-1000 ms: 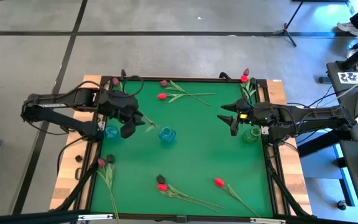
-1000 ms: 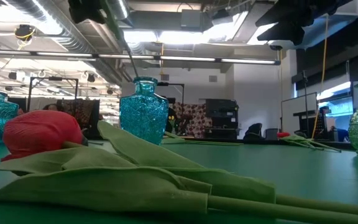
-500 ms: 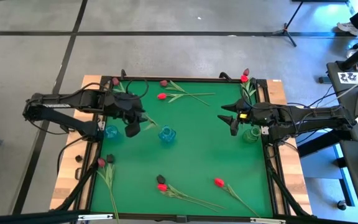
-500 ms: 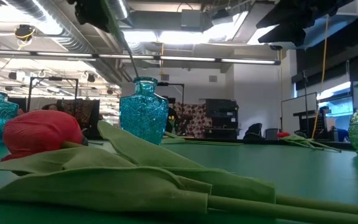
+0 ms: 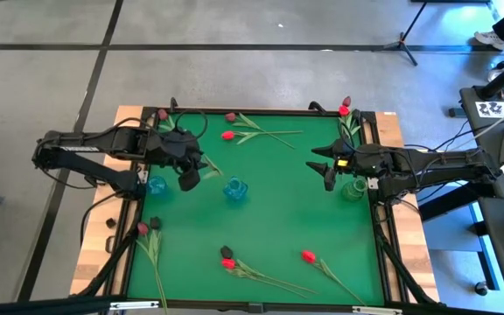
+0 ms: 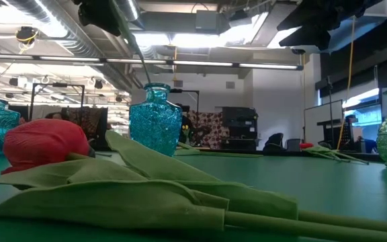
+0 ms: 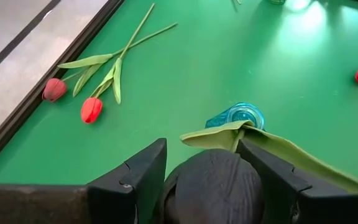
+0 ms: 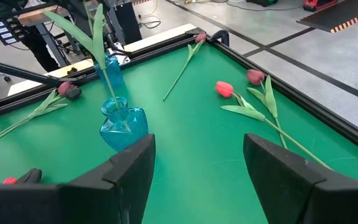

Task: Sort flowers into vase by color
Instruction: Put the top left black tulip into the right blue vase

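Your left gripper (image 5: 189,168) hangs above the mat with its fingers closed on a tulip (image 8: 98,37), which it holds by its dark head so that the leaves hang below and the stem runs down. In the left wrist view a green leaf (image 7: 219,135) of that tulip lies across the gap between the fingers (image 7: 135,180). The stem's lower end reaches the mouth of the middle blue vase (image 5: 234,188), which stands just beside the gripper toward the table's centre; the right wrist view shows the stem entering that mouth. The left arm stretches level from the table's left edge, wrist bent down. Close under the arm, nearer its base, a second blue vase (image 5: 157,185) stands at the mat's left edge.

Farther from the gripper, toward the back rim, a red tulip (image 5: 227,136) and a maroon tulip (image 5: 230,116) lie with stems crossed. A dark-headed pair (image 5: 149,227) lies at the front left, and a black and red pair (image 5: 227,258) at the front middle, with a lone red tulip (image 5: 308,256) beyond it.

Well across the mat, your right gripper (image 5: 325,166) waits with fingers spread wide, arm level from the right edge. A green vase (image 5: 353,189) stands just beside it, and two more tulips (image 5: 346,107) lie at the back right corner.
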You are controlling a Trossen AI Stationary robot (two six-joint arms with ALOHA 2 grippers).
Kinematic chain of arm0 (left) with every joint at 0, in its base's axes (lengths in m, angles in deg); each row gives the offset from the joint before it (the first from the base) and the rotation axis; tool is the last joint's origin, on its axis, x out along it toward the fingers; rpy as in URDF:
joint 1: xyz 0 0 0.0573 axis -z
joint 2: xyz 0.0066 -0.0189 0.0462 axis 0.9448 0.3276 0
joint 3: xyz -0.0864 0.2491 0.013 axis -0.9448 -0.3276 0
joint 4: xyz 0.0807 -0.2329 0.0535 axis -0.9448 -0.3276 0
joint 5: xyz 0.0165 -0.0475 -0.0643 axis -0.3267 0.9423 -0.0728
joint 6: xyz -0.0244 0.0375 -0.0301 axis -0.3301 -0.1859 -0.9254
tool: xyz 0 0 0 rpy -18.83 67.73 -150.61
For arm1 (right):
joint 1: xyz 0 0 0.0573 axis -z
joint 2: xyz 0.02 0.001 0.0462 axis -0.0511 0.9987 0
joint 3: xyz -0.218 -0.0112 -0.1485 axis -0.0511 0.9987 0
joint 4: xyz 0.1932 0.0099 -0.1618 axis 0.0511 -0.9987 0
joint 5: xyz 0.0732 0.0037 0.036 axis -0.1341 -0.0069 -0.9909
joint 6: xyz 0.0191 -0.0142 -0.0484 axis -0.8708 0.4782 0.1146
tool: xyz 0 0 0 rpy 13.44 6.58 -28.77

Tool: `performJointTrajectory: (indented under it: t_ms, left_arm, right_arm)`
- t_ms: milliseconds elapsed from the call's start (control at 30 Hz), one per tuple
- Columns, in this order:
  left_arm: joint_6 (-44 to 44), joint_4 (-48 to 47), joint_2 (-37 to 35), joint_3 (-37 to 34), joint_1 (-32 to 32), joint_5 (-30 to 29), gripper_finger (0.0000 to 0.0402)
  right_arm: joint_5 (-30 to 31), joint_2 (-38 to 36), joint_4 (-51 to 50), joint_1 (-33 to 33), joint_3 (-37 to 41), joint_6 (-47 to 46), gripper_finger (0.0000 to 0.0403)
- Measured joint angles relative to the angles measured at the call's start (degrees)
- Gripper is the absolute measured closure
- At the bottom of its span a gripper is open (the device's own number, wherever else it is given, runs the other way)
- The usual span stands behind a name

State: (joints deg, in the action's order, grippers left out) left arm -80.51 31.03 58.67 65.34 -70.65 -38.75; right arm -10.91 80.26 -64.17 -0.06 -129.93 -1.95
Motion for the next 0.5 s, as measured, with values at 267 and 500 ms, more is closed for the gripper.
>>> performJointTrajectory:
  t_ms: [267,500]
  left_arm:
    - [-0.45,0.12,0.00,0.00,-0.02,-0.42,0.0212]
    - [-0.01,0.18,0.00,-0.02,-0.04,-0.61,0.0239]
  right_arm:
    - [-0.03,0.00,-0.02,0.00,0.00,0.01,0.0158]
    - [-0.63,0.01,-1.84,0.00,-0.02,-0.21,0.0158]
